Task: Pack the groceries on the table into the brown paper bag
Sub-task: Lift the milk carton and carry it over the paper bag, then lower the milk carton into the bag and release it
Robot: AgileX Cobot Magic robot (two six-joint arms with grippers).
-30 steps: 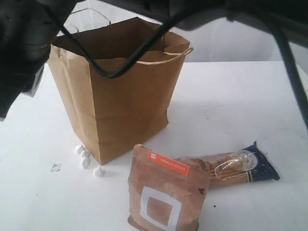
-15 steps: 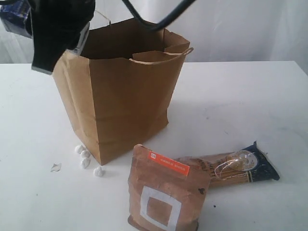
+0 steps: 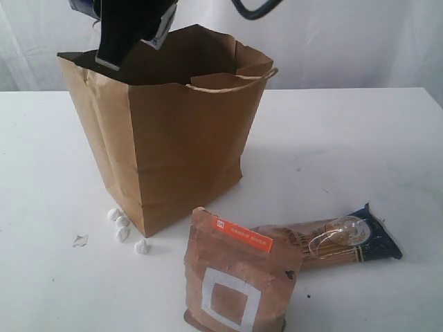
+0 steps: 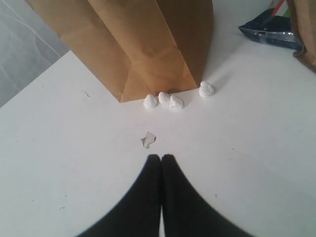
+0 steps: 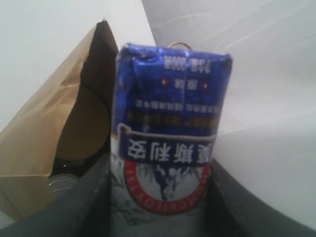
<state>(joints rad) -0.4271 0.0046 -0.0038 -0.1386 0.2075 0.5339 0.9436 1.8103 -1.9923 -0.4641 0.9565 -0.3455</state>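
Observation:
The tall brown paper bag [image 3: 180,138] stands open on the white table [image 3: 346,138]. Above the bag's far left corner my right gripper [image 3: 128,34] is shut on the small blue-white packet [image 5: 170,113]; a blue corner of the packet [image 3: 82,5] shows beside the gripper. Inside the bag [image 5: 54,133] I see a tin can [image 5: 61,181] and a round brownish lid. The brown pouch with the white square [image 3: 235,280] stands in front, and the blue-ended spaghetti pack [image 3: 332,242] lies behind it. My left gripper [image 4: 161,158] is shut on nothing, low over the table.
Several small white crumbs [image 3: 124,228] lie at the bag's front corner, also in the left wrist view [image 4: 170,101]. A thin clear scrap [image 4: 148,139] lies just ahead of my left fingertips. A black cable [image 3: 256,8] hangs at the top.
My right arm has swung away from the camera and now holds the packet over the bag's far left corner. The bag's left rim has spread outward.

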